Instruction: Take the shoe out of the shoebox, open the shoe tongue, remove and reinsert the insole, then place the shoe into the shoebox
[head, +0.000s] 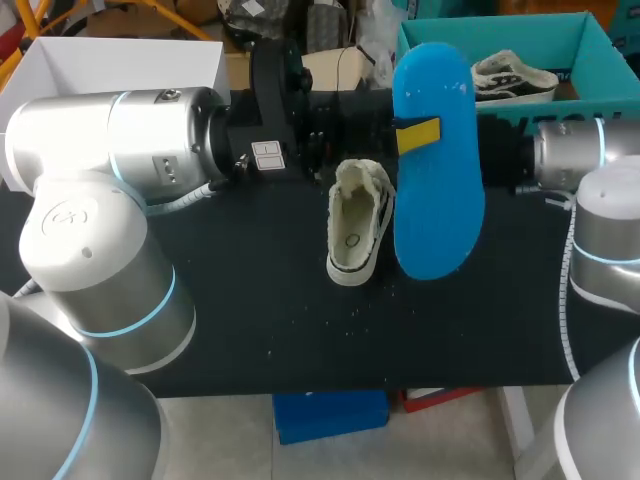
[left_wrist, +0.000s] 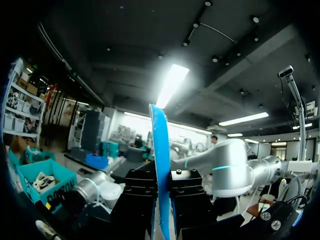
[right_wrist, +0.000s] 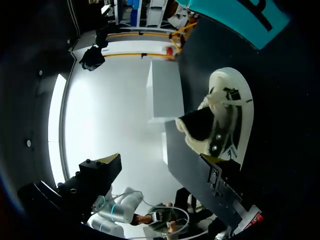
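The black, matte table (head: 250, 300) has small pale specks on it, and the teal cardboard shoebox (head: 590, 60) sits beyond the right gripper (right_wrist: 160, 162), whose fingers are spread with nothing between them. The left gripper (head: 418, 136) pinches the blue insole (head: 437, 200), a smooth, flat, foot-shaped sheet held upright. Just below and beside it, the cream canvas shoe (head: 355, 225) stands on the table with its pale rubber sole down and its tongue pulled open. Unboxing, opening the tongue and removal look done. Reinserting the insole and boxing the shoe are left.
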